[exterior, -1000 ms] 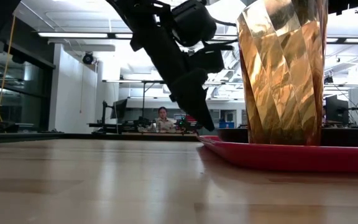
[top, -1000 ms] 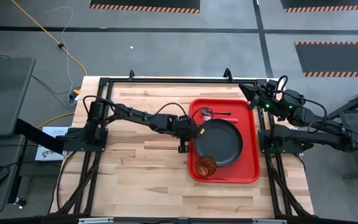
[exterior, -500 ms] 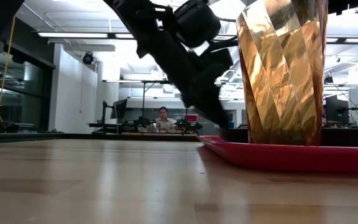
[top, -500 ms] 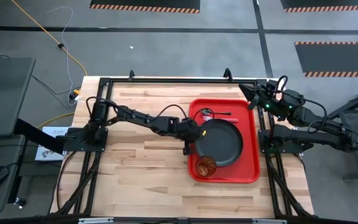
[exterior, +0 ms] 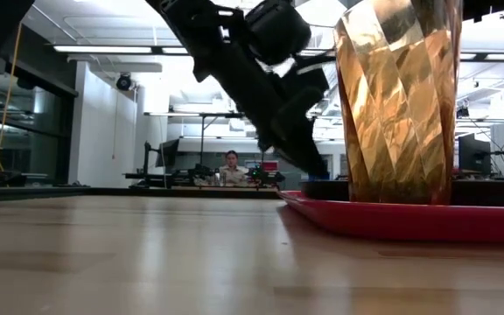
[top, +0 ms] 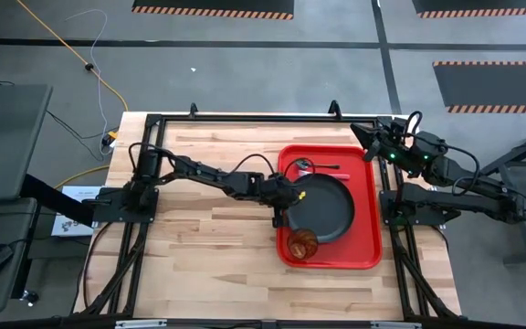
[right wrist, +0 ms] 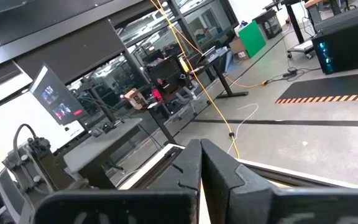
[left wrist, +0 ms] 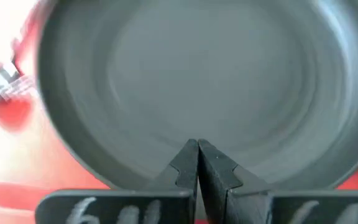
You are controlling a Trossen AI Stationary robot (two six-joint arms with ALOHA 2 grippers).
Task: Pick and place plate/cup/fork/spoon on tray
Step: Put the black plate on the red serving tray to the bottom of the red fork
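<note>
surface [top: 199,238]: wooden top, whole left half bare; everything sits on the right side.
tray [top: 368,210]: red, on the right part of the surface, long side running front to back; its right rim lies close to the surface's right edge.
plate [top: 331,215]: dark grey, flat in the tray's middle, fills most of the tray's width; thin red margin on the left, a wider one on the right.
cup [top: 301,244]: amber tumbler, upright in the tray's near-left corner, just beside the plate's rim; looms large in the low view [exterior: 398,96].
fork [top: 329,166]: pink-red handle, lying across the tray's far end, beyond the plate.
spoon [top: 302,167]: grey, at the tray's far-left corner, beside the fork; the two look touching, cannot tell for sure.
left arm: stretched across the surface to the tray's left rim, wrist pitched down.
left pincer [top: 279,217]: fingers pressed together, holding nothing, tips at the plate's left rim [left wrist: 197,152].
right arm: folded off the surface's far-right corner, away from the tray.
right pincer [top: 361,132]: fingers together, empty, pointing out at the room [right wrist: 199,152].
</note>
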